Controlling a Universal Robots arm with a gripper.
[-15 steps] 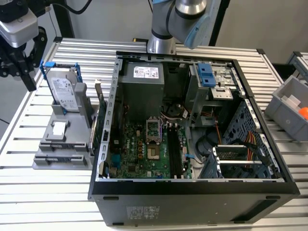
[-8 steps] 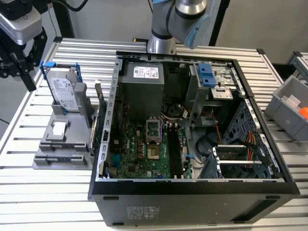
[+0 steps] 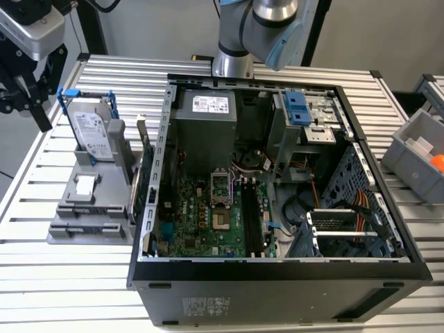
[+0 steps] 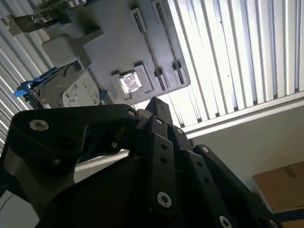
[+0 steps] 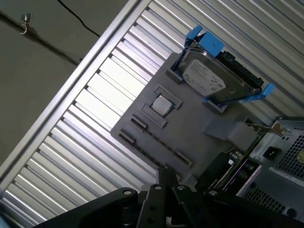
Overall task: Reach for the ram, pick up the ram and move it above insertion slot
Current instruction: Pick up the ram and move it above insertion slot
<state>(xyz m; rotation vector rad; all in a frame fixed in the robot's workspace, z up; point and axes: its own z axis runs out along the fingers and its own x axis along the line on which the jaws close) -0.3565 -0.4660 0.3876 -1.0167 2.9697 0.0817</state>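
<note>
Hovering over the edge of the slatted aluminium table (image 3: 62, 277) at the exterior view's left, the black linkage hand (image 3: 24, 114) hangs closed, gripping nothing, apart from the grey plastic parts holder (image 3: 76, 208). The ram cannot be singled out. Both wrist views show the holder's blue-framed hard drive (image 5: 209, 78); the exterior view adds the open black computer case (image 3: 277, 291).

A slatted metal table (image 3: 69, 277) (brightly lit) stands before a grey wall (image 3: 159, 28).

One open computer case (image 3: 277, 295) stands on the counter (image 3: 62, 284). Beside the case on the exterior view's left is one grey fixture (image 3: 76, 215) with one hard drive (image 3: 91, 128). On the exterior view's right is one grey bin (image 3: 415, 149).
</note>
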